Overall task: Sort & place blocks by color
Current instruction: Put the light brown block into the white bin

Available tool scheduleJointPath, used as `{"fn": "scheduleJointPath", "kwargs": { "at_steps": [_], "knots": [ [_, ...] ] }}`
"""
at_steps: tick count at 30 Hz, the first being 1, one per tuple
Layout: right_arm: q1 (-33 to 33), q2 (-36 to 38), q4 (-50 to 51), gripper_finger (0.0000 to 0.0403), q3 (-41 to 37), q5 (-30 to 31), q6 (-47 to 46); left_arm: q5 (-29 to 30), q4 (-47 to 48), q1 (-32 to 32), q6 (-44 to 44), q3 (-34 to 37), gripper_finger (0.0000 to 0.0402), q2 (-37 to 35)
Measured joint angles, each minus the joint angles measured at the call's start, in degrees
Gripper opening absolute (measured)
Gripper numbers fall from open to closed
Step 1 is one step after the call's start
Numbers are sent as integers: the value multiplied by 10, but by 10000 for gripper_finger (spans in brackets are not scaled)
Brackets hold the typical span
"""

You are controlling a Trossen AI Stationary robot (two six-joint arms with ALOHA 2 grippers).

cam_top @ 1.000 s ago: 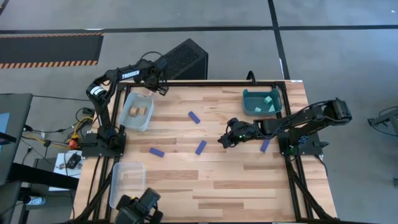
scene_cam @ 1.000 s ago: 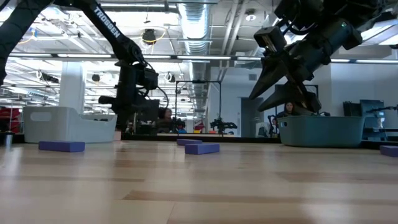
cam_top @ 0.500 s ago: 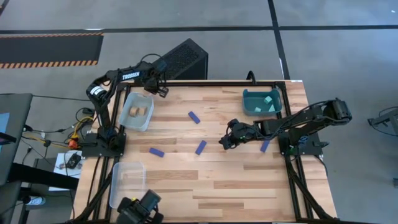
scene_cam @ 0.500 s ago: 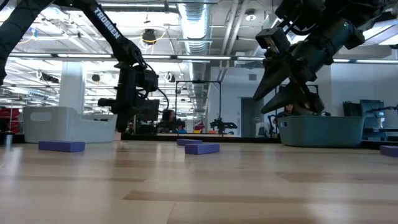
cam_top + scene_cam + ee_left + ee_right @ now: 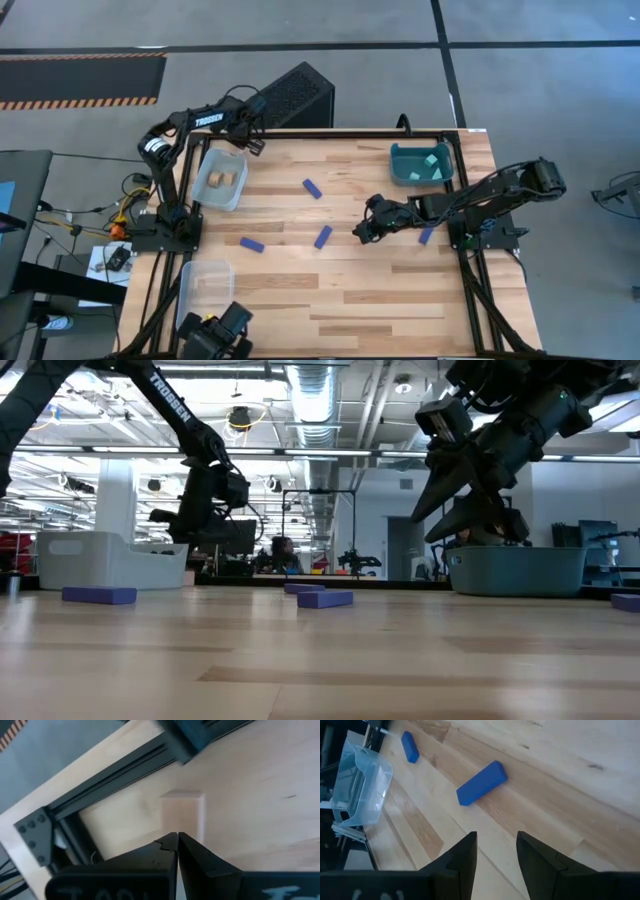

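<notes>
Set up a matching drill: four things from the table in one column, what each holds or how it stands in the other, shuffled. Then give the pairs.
1. teal bin
2. grey bin
3. left claw
4. right claw

A. fingers shut, holding nothing
B. tan blocks inside
C. fingers apart, above bare table
D. cyan blocks inside

Pairs: 1-D, 2-B, 3-A, 4-C

a large robotics lab or industrial workspace. the low view looks past a wooden table (image 5: 320,660) into an open hall with exposed ceiling ducts (image 5: 312,400), strip lights and more equipment on stands; the high view shows a grey concrete floor (image 5: 300,22) marked with hazard-striped tape (image 5: 80,102).
</notes>
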State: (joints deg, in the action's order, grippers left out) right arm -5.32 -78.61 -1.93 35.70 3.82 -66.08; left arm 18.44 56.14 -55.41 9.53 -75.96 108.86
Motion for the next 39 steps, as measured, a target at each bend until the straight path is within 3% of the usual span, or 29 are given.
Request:
{"fn": "scheduleJointPath", "kwargs": {
  "at_steps": [12, 14, 19, 24, 29, 39],
  "knots": [
    [-9, 0, 2, 162, 0, 14, 2, -5, 32, -30, 21, 0, 2, 0],
    [-9, 0, -1, 162, 0, 14, 5, -40, 38, -25, 46, 0, 2, 0],
    [-11, 0, -3, 162, 0, 14, 5, -194, 16, -9, 111, 0, 2, 0],
    [-19, 0, -3, 162, 0, 31, 6, -302, -60, 1, 191, 0, 2, 0],
    [-27, 0, -3, 162, 0, 41, 4, -268, -104, 7, 314, 0, 2, 0],
    [-33, 0, 17, 162, 0, 49, -4, -102, -103, 4, 430, 0, 2, 0]
  ]
}}
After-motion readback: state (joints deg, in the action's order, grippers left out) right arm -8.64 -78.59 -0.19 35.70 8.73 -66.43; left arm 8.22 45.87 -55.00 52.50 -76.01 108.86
